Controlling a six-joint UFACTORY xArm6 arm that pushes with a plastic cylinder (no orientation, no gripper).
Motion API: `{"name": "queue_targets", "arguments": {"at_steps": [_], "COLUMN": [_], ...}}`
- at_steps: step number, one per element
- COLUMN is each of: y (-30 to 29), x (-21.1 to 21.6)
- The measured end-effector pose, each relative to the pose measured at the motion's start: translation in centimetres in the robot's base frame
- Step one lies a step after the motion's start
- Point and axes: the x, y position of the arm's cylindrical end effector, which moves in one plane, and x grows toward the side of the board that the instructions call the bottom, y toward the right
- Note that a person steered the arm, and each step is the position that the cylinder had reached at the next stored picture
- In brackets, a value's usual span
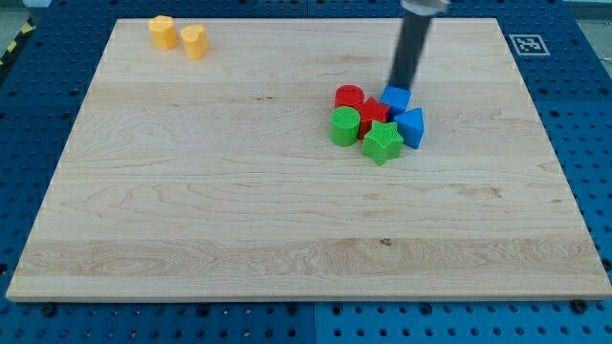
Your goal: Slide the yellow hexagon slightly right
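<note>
The yellow hexagon (163,32) sits near the board's top left corner. A second yellow block (195,42), shaped like a heart, stands just to its right. My tip (400,86) is far to the right of them, at the top of a cluster of blocks, touching or just above the blue cube (396,99). The cluster holds a red cylinder (349,96), a red star (373,113), a green cylinder (344,125), a green star (382,142) and a blue triangular block (412,127).
The wooden board (239,210) lies on a blue perforated table. A black and white marker tag (529,44) sits off the board's top right corner.
</note>
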Motion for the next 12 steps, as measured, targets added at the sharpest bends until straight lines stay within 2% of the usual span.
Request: {"name": "queue_targets", "arguments": {"at_steps": [3,4,5,7,12], "y": [-14.9,-16.3,-20.6,-21.5,-30.2], "x": [-10.9,-10.9,-11.7,-13.2,-14.5]}}
